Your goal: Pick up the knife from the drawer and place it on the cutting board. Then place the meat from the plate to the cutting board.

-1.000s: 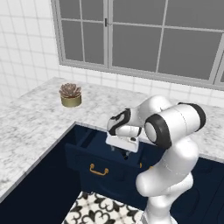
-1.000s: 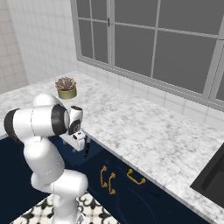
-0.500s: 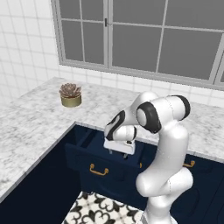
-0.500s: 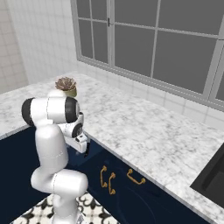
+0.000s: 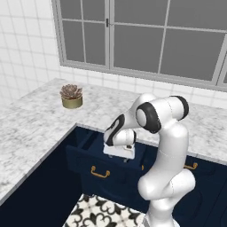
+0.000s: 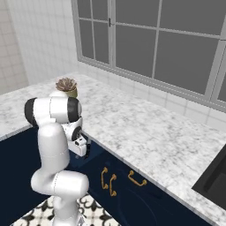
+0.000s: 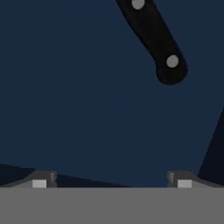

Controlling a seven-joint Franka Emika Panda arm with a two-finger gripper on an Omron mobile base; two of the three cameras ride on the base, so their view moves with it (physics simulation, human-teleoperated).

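The grey-veined white marble countertop (image 5: 35, 128) looks polished and smooth. The wide navy-blue drawer (image 5: 95, 157) has a flat matt painted front with a shiny brass bail handle (image 5: 100, 172). The knife's matt black handle (image 7: 157, 41) looks like plastic, set with two dull silver metal rivets, and lies on the drawer's smooth matt navy floor.

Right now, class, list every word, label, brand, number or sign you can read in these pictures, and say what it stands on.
None: no readable text in any view.
The knife handle carries two plain rivets, no brand.
The drawer front, potted plant, counter and window bear no lettering.
The floor tiles show ornament, not writing.
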